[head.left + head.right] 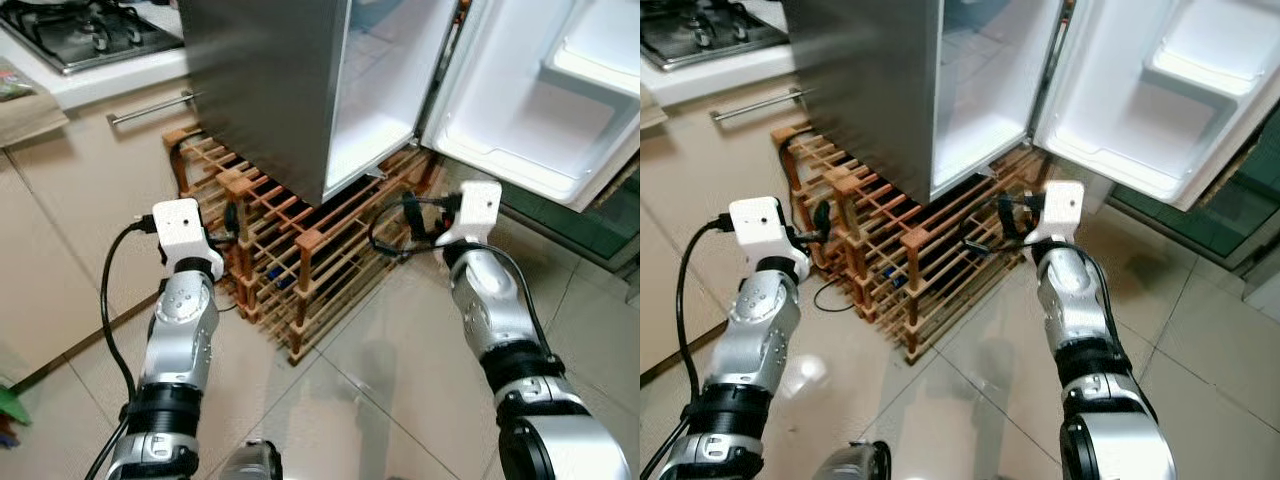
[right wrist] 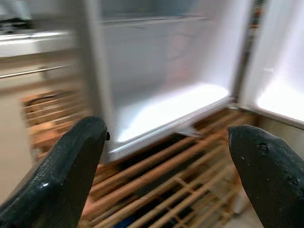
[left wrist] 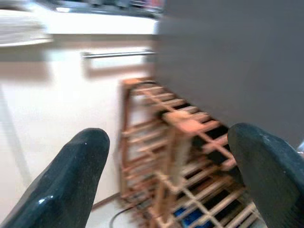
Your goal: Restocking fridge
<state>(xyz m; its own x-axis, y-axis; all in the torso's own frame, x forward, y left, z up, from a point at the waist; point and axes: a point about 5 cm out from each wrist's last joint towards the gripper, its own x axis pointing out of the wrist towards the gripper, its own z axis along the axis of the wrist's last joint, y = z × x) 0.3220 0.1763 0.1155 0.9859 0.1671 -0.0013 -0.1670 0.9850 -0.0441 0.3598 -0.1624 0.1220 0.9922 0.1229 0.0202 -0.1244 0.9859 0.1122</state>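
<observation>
fridge stands open on the wooden rack, up ahead of both arms, right gripper nearer its bare inside than left gripper, both spread wide, holding nothing.

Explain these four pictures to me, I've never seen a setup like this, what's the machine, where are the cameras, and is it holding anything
This is a humanoid robot with two silver arms, each ending in a gripper of two long black fingers. The two wider pictures come from a stereo camera on its head, looking down and forward. They show a grey fridge with its white door swung open, standing on a low wooden lattice rack on a pale tiled floor. Beside it are a cream cabinet with a metal bar handle and a gas hob on top.

The other two pictures come from wrist cameras, looking along the fingers. The left gripper points at the rack; the right gripper points at the fridge's white interior. Both are open and hold nothing.
</observation>
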